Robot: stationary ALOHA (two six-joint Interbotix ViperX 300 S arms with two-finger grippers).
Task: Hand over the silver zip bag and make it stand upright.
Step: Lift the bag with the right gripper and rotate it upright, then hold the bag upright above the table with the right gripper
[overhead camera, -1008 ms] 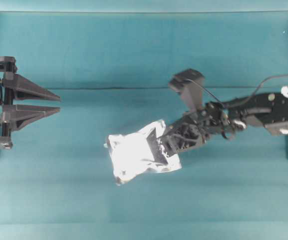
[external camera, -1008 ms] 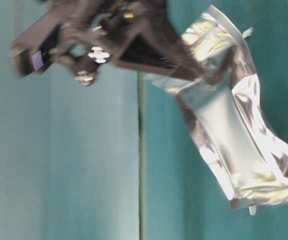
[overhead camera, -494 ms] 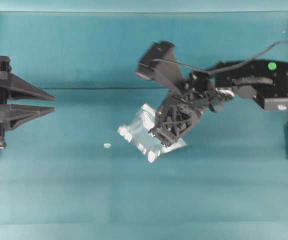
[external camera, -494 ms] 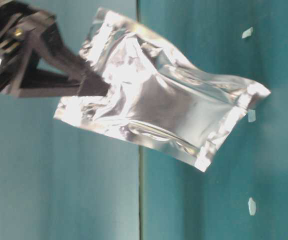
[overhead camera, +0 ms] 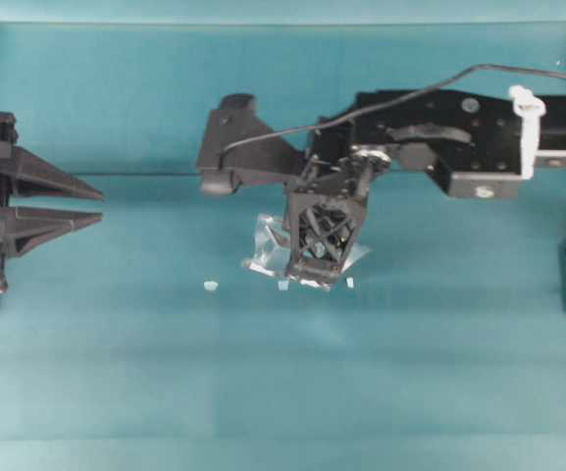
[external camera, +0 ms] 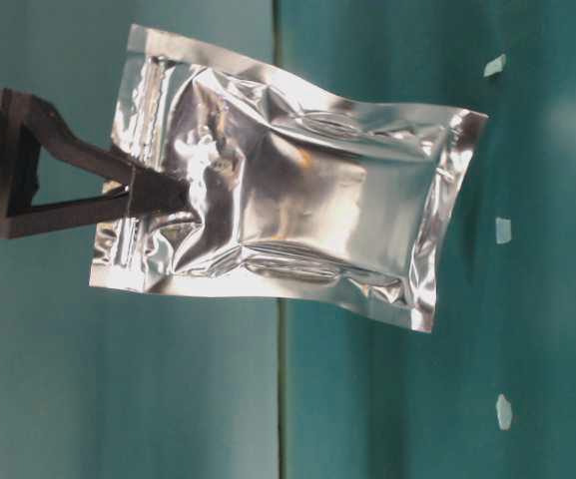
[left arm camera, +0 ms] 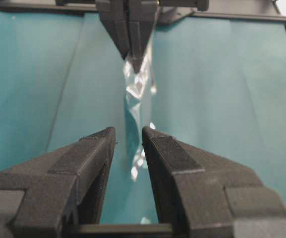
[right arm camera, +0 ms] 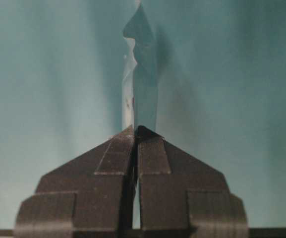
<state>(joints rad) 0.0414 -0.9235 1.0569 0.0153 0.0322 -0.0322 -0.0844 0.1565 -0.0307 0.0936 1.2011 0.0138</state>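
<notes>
Right pincer (overhead camera: 319, 257) clamped on silver zip bag (external camera: 288, 190), gripping at the zip-strip end. Bag hanging clear of the teal surface (overhead camera: 116, 373), near the middle, edge-on to both wrist views. Free sealed end pointing down toward the surface, not touching as far as visible.

Left pincer (overhead camera: 91, 204) parked at the far left edge, jaws partly apart, nothing between them. Well apart from the bag, already aimed at it: in the left wrist view bag edge lines up with the gap between the fingers (left arm camera: 90, 158).

Step in hand, by judgement: presenting the bag for handover.

To do it well:
- Hold bag steady and vertical, thin edge kept facing the left jaws.
- Bring left pincer in straight along that line, jaws perhaps wider first; foil crinkled and bulging mid-body.
- Take a side or upper edge clear of the right fingers, on flat seal rather than puffy middle.
- Close left fully before releasing right; slick foil likely to slip.
- Keep bottom seal low and level for standing later.

Small white scraps (overhead camera: 210, 286) on the surface below; avoid setting the base on them.
</notes>
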